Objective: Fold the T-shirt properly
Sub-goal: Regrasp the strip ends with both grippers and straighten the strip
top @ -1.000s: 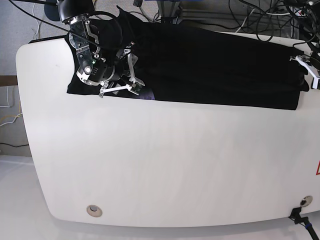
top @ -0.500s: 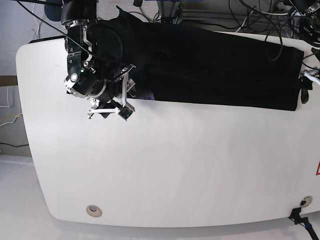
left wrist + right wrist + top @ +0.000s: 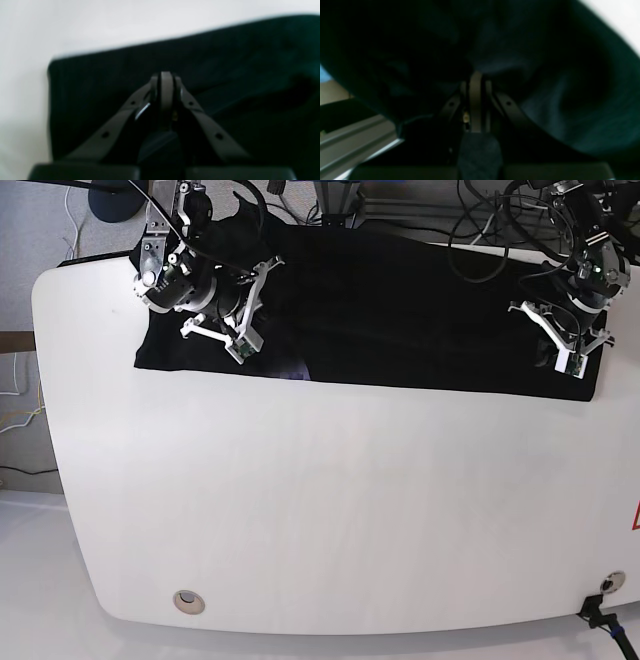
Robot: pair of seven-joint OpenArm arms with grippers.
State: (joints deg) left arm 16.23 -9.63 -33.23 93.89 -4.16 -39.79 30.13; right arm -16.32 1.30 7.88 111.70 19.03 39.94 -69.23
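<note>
The black T-shirt (image 3: pixel 420 310) lies as a long folded band across the far side of the white table (image 3: pixel 330 510). My right gripper (image 3: pixel 225 315) is over its left end. In the right wrist view the right gripper (image 3: pixel 476 75) is shut, and the T-shirt (image 3: pixel 545 75) puckers and drapes around its tips. My left gripper (image 3: pixel 568 345) is over the band's right end, near the front corner. The left wrist view shows the left gripper (image 3: pixel 166 76) shut, tips in the air above the T-shirt (image 3: pixel 250 62), a crease running off to the right.
Cables and frame parts crowd the space behind the table's far edge. An aluminium rail (image 3: pixel 357 140) shows below the lifted cloth. A round metal insert (image 3: pixel 187 601) sits near the front left corner, a black clamp (image 3: pixel 600 615) at the front right.
The right arm turned at the shirt's left end. The left arm came in from the right edge over the shirt's right end. Both grippers closed.
</note>
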